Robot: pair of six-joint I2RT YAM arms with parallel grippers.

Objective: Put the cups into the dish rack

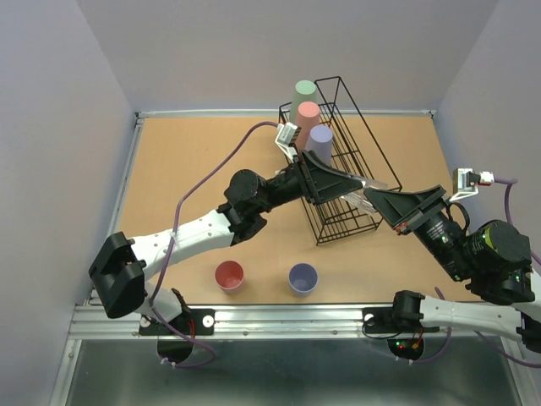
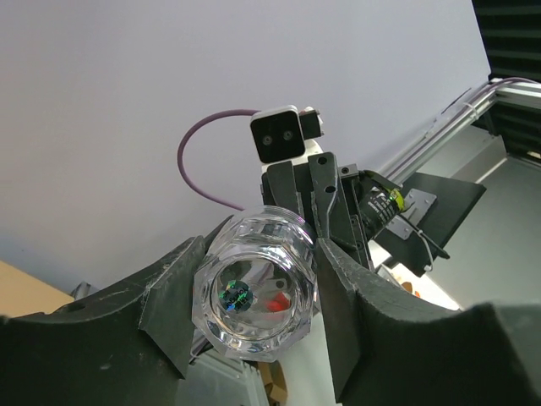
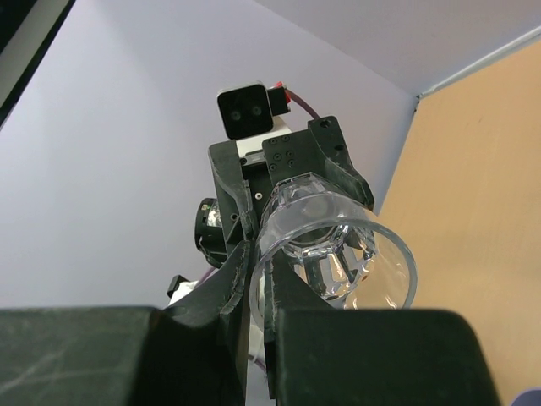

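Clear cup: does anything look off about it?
The clear cup lies sideways in mid-air by the dish rack, held at both ends: right gripper pinching its rim, left gripper around its base. No damage shows.

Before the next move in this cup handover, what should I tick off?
1. Right gripper pinching the clear cup by its rim: ok.
2. Left gripper firmly closed on that cup's base: cannot tell; its fingers flank it.
3. Three cups seated in the dish rack: ok.
4. Red cup and lavender cup upright on the table, away from both arms: ok.
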